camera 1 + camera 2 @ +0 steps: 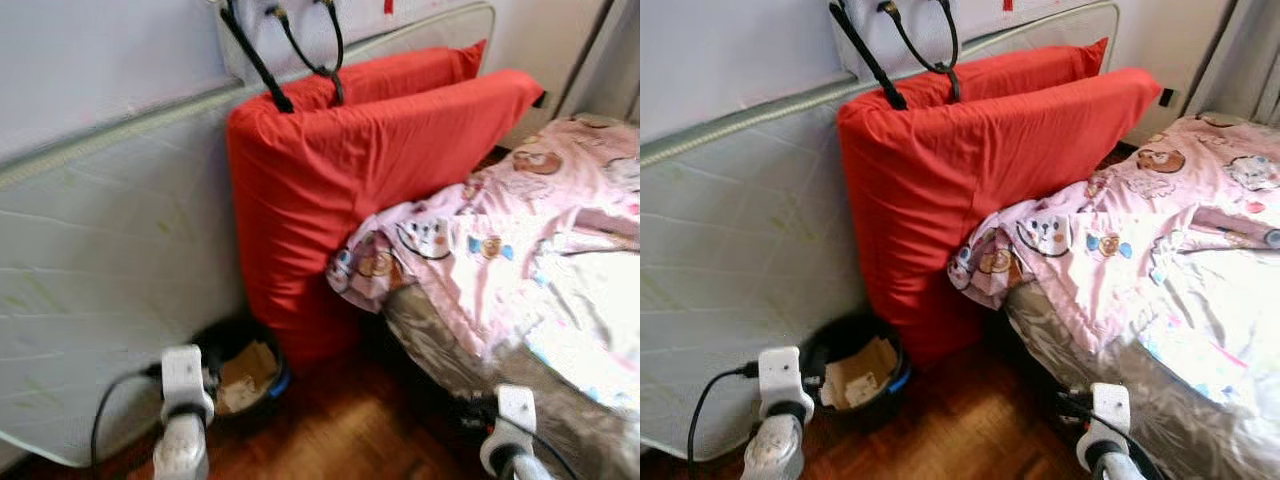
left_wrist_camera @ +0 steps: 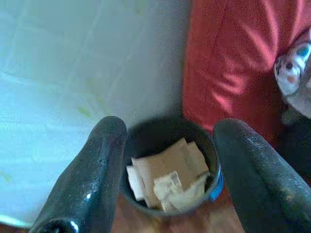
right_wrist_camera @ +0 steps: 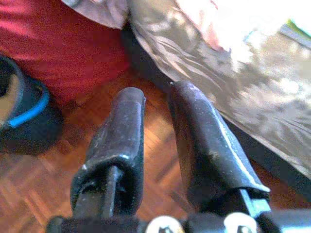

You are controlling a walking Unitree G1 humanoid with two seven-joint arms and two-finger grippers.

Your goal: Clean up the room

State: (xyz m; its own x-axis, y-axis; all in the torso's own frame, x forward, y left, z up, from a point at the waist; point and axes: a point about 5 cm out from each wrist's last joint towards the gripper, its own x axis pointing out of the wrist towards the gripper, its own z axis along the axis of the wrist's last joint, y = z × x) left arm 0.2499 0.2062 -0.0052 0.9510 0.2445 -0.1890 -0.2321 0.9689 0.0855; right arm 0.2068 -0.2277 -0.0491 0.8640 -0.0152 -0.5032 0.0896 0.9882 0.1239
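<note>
- Bin (image 1: pixel 245 375) first: I see a dark round wastebasket standing upright on the wood floor (image 1: pixel 340 440), mouth facing up, with crumpled paper and cardboard (image 2: pixel 167 182) inside.
- It sits near me on the left, tucked into the corner between the pale mattress (image 1: pixel 110 290) leaning on the wall and the red cushion (image 1: pixel 340 190); it looks to be touching both.
- That red cushion stands on edge, its long axis running from near left to far right, with a second red one just behind it.
- Black straps (image 1: pixel 290 50) hang down over the cushion's top from something pale against the wall.
- On the right, I have a bed (image 1: pixel 1120 390) with a pink cartoon-print blanket (image 1: pixel 1140 220) spilling off its near corner against the cushion.
- My left gripper (image 2: pixel 167 170) points down at the bin from above, fingers spread wide with nothing held, the bin's mouth framed between them.
- My right gripper (image 3: pixel 155 145) hangs low over bare floor just beside the bed's edge, fingers (image 3: pixel 119 141) slightly apart and gripping nothing.
</note>
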